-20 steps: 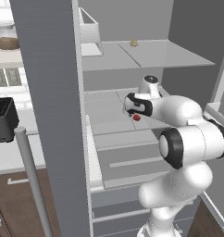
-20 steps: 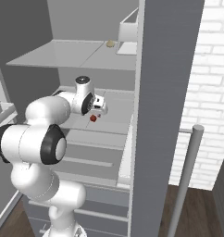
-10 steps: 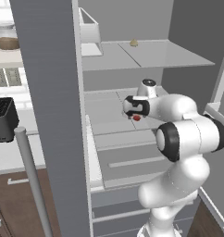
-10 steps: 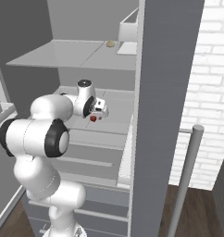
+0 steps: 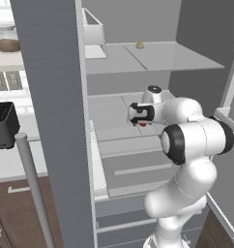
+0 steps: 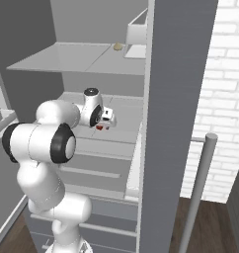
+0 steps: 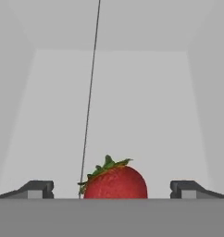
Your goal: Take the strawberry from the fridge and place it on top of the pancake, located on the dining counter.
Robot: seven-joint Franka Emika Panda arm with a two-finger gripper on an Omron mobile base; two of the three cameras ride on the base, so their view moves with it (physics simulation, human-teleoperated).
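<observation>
Approach to the strawberry inside the open fridge (image 5: 196,29).

The fridge stands open, its pale middle shelf (image 5: 114,116) carrying the fruit. The Panda arm (image 5: 196,138) reaches in over this shelf, and its jaws (image 7: 113,189) are spread wide on either side of the strawberry (image 7: 115,182), gripping nothing. The berry rests on the shelf between the two fingertips (image 7: 37,189), apparently untouched. Judged progress: early; closing, lifting out, carrying to the dining counter and setting the berry on the pancake all remain.
</observation>
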